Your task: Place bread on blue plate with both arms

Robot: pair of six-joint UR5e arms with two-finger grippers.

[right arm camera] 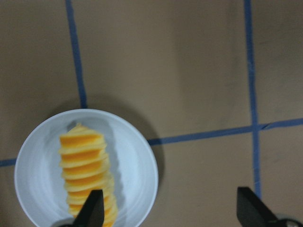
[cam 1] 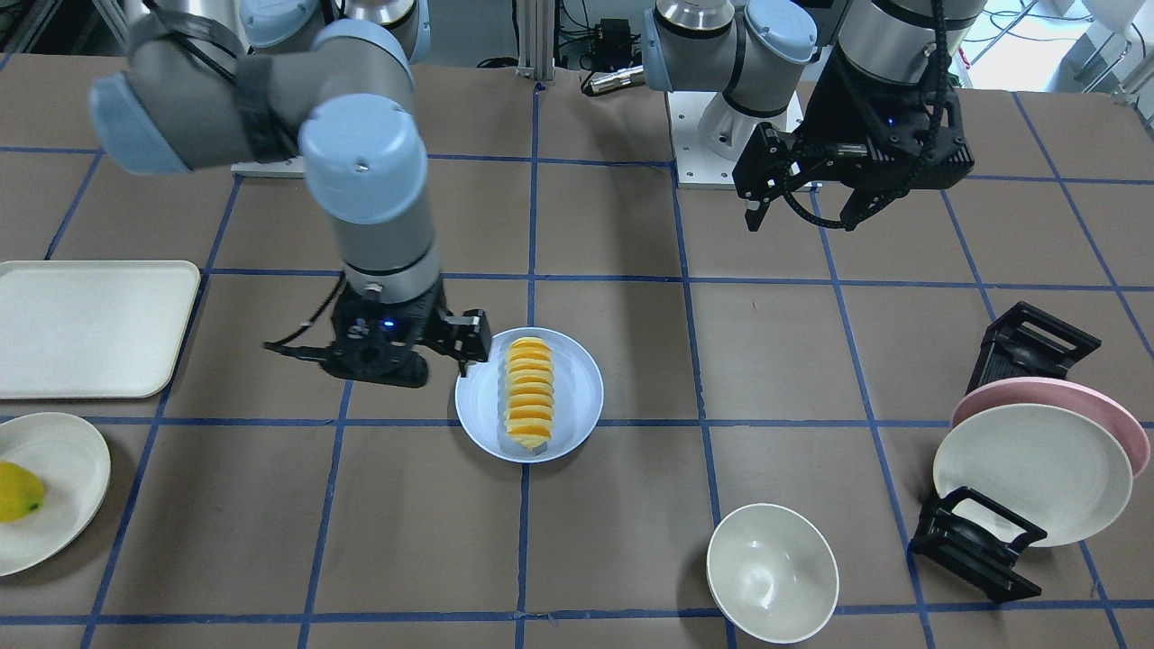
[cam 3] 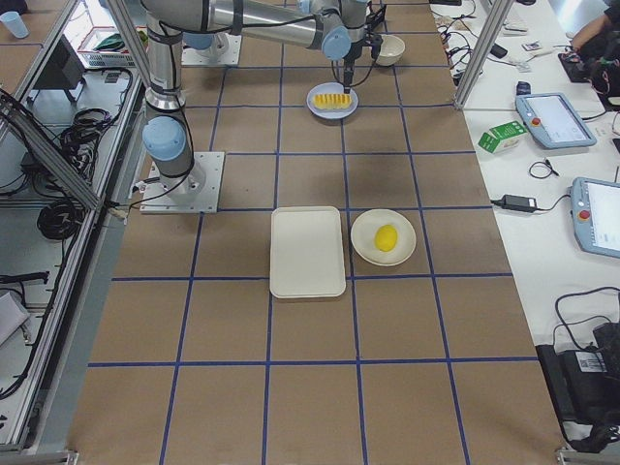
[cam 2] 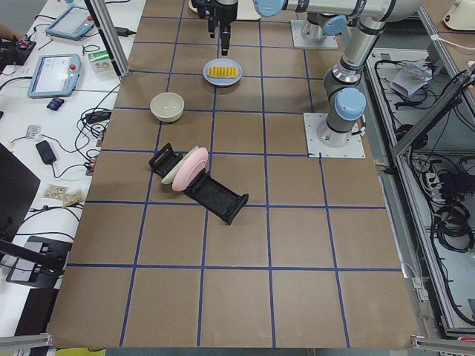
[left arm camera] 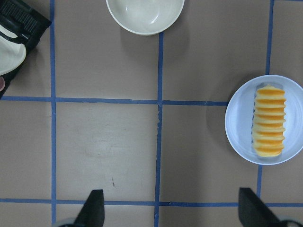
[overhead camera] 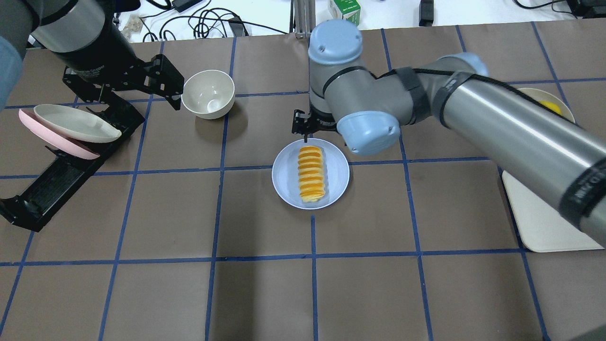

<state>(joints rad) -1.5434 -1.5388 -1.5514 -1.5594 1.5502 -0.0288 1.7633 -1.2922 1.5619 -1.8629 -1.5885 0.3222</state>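
The bread point(cam 1: 530, 394) lies lengthwise on the blue plate point(cam 1: 577, 397) at the table's middle, also in the overhead view as bread point(overhead camera: 311, 174) on plate point(overhead camera: 286, 177). My right gripper point(cam 1: 455, 344) is open and empty, raised beside the plate's rim on my right side. In its wrist view point(right arm camera: 173, 210) the bread point(right arm camera: 85, 165) sits below the left fingertip point(right arm camera: 93, 208). My left gripper point(cam 1: 805, 212) is open and empty, raised well away from the plate near the dish rack. Its wrist view point(left arm camera: 173, 210) shows the bread point(left arm camera: 270, 120) far to the right.
A cream bowl point(cam 1: 772, 572) stands by the far edge. A black dish rack point(cam 1: 978, 541) holds a cream plate point(cam 1: 1032, 473) and a pink plate point(cam 1: 1109, 406). A cream tray point(cam 1: 90, 329) and a cream plate point(cam 1: 63, 451) with a yellow fruit point(cam 1: 18, 491) lie on my right side.
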